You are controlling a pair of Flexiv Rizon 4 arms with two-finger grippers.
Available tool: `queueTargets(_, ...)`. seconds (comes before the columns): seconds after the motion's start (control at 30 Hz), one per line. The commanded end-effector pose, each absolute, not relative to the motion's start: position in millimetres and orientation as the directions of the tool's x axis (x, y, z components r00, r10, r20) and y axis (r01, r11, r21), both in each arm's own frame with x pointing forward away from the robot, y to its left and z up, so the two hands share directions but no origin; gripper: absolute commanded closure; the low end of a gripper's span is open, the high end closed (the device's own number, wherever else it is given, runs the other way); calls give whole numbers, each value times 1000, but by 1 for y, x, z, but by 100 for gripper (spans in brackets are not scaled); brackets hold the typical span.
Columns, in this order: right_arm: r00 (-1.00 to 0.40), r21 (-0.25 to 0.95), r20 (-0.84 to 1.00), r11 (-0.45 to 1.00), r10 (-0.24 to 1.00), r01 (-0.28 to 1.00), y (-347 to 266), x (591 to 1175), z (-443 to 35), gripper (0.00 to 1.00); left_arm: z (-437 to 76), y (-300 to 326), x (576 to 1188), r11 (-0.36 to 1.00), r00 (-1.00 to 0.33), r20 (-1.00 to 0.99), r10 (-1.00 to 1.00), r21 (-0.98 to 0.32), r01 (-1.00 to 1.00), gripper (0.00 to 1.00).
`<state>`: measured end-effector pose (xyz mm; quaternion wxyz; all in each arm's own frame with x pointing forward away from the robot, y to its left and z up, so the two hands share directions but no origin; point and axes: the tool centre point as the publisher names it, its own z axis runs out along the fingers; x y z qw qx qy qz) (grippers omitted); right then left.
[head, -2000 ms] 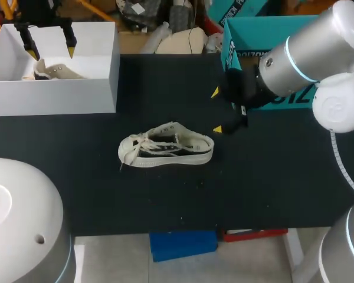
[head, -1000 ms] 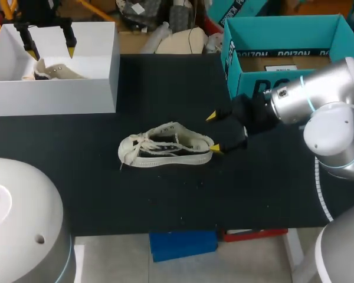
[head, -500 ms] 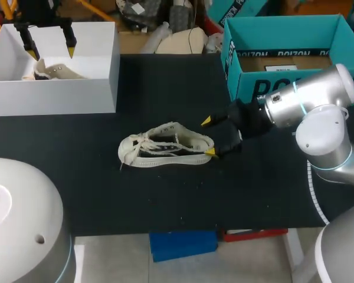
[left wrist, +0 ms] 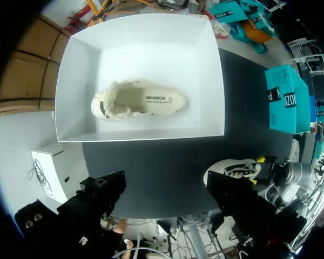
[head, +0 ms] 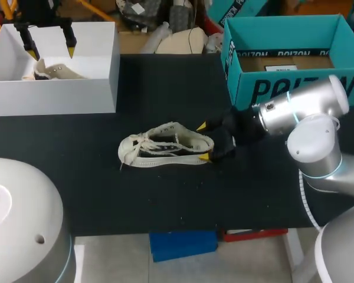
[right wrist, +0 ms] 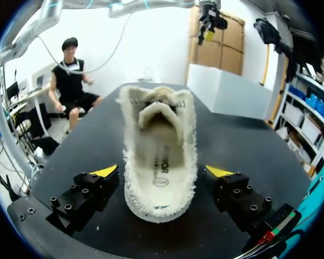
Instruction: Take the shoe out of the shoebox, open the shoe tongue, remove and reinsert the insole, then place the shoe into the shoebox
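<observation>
Far left corner of the bench [head: 165, 200]: white shoebox [head: 76, 88], open, with a second shoe [head: 53, 72] lying inside it. The left gripper [head: 50, 53] hangs over that box, fingers spread wide, nothing between them. In the left wrist view the second shoe [left wrist: 137, 100] sits mid-box, well ahead of the fingers and clear of the walls [left wrist: 75, 81].

Middle of the bench: the shoe [head: 165, 146], cream with a dark band along its side, stands on its sole with the opening up. The laced toe points to the left edge, the heel to the right.

Right of it: the right gripper [head: 202, 141] is low at the heel, fingers spread, one yellow tip on each side of the shoe. The right wrist view shows the heel [right wrist: 161, 162] between the fingers with a gap on both sides. They look clear of it, though the near tip is hard to judge from above.

Far right corner: teal box [head: 283, 88], open.
</observation>
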<state>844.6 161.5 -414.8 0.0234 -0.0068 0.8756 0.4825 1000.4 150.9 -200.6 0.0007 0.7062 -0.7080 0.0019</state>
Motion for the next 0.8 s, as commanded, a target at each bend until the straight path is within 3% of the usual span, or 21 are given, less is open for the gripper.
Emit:
queueTargets(0.03, -999, 850, -44, 525, 13, -30, 166, 846, -422, 0, -200, 150, 1000, 1, -1, 2, -1000, 0, -1000, 0)
queueTargets(0.57, -1000, 861, -19, 509, 20, -6, 171, 845, -435, 0, -200, 150, 1000, 1, -1, 2, -1000, 0, -1000, 0)
queueTargets(0.6, -1000, 861, -19, 508, 14, -9, 172, 845, -434, 31, -200, 150, 1000, 1, -1, 2, -1000, 0, -1000, 0)
queueTargets(0.63, -1000, 862, -13, 506, 11, -6, 173, 845, -434, 72, -200, 150, 1000, 1, -1, 2, -1000, 0, -1000, 0)
queueTargets(0.67, -1000, 862, -13, 506, 11, -6, 173, 845, -434, 100, -200, 150, 1000, 1, -1, 2, -1000, 0, -1000, 0)
queueTargets(0.8, -1000, 862, -13, 506, 11, -6, 173, 845, -434, 100, -200, 150, 1000, 1, -1, 2, -1000, 0, -1000, 0)
